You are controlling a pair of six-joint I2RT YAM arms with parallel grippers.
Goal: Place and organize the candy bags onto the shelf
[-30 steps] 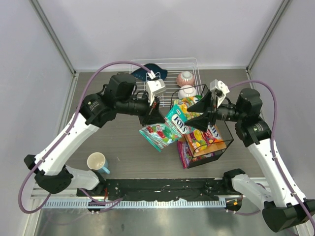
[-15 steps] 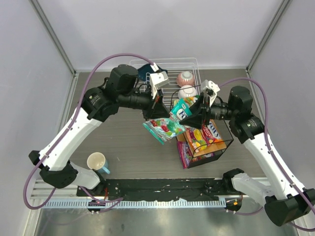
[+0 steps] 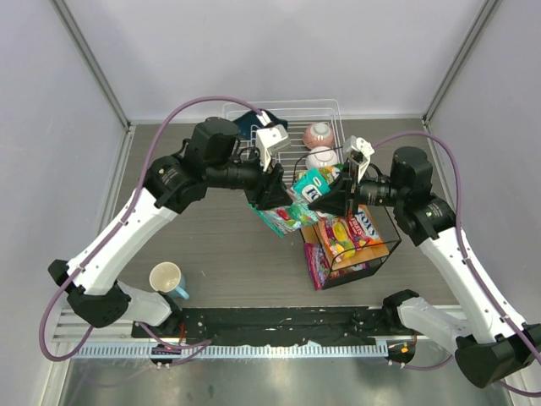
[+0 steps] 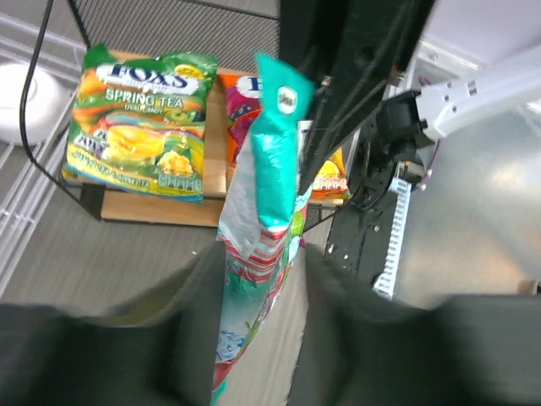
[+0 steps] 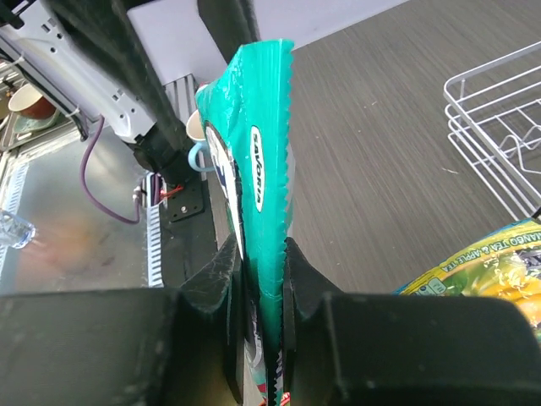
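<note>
My right gripper (image 5: pixel 258 254) pinches the teal candy bag (image 5: pixel 264 144). My left gripper (image 4: pixel 256 283), jaws parted, should clear away before I shelve it.

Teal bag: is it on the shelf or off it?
Off: the teal bag hangs in mid-air, pinched by the right gripper.

The grey wood-grain counter (image 3: pixel 203 245) carries a mug (image 3: pixel 166 277) near its front left, a white wire rack (image 3: pixel 292 106) at the back, and the shelf (image 3: pixel 380 248) right of centre. A purple bag (image 3: pixel 314 264) sits under the board at the shelf's near left corner. On the shelf's board a green bag (image 4: pixel 144 123) and an orange-red bag (image 3: pixel 351 233) lie side by side.
</note>
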